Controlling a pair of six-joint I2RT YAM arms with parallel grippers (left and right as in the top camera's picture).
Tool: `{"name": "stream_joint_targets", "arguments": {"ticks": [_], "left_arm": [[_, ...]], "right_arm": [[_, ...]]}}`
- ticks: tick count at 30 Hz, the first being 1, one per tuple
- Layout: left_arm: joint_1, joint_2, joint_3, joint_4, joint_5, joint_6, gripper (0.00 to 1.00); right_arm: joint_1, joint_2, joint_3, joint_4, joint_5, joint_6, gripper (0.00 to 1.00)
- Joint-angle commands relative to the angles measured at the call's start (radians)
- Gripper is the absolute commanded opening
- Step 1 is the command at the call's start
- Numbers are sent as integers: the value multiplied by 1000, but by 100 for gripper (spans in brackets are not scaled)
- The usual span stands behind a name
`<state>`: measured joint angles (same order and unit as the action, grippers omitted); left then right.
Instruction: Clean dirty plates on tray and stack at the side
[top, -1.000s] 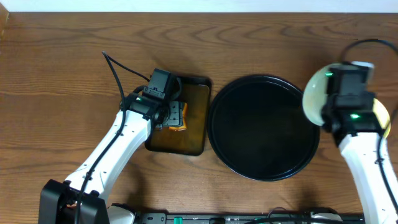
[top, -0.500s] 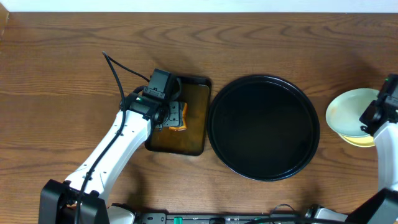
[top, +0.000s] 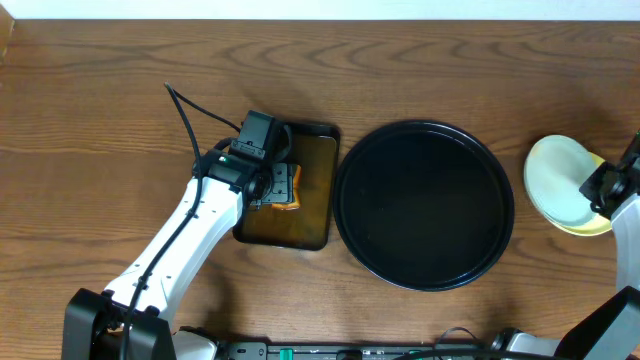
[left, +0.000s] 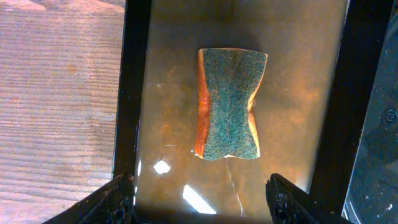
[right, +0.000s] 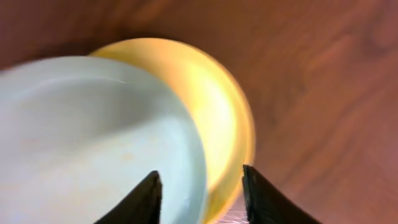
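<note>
The black tray lies in the middle with no plates on it. A mint-white plate is being let go above a pale yellow plate on the table right of the tray; only two plates show. In the right wrist view the mint plate overlaps the yellow plate. My right gripper is opening, its fingers straddling the plates' near rims from above. My left gripper is open over the sponge, its fingers apart from it.
The orange sponge with a green scrub face lies in a wet rectangular dark brown tray just left of the black tray. The plates are close to the table's right edge. Bare wood lies at the far left and back.
My right arm carried the mint plate right, away from the black tray's rim, and it is now being let go above the yellow plate. The left arm has not moved.
</note>
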<state>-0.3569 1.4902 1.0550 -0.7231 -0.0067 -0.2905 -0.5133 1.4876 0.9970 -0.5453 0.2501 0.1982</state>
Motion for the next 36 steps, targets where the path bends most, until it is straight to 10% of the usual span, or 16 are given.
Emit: {"name": "stream_joint_targets", "arguments": {"ticks": [1, 21, 23, 24, 36], "left_arm": [[2, -7, -4, -3, -5, 2, 69], [2, -7, -4, 27, -5, 2, 69], [2, -7, -4, 12, -5, 2, 69], [2, -7, -4, -1, -5, 2, 71], [1, -53, -13, -280, 62, -44, 81]], "right_arm": [[3, 2, -2, 15, -241, -45, 44], [433, 2, -2, -113, -565, -252, 47], [478, 2, -2, -185, -543, -244, 64], [488, 2, -2, -212, -529, -230, 99], [497, -95, -35, -461, -434, -119, 99]]}}
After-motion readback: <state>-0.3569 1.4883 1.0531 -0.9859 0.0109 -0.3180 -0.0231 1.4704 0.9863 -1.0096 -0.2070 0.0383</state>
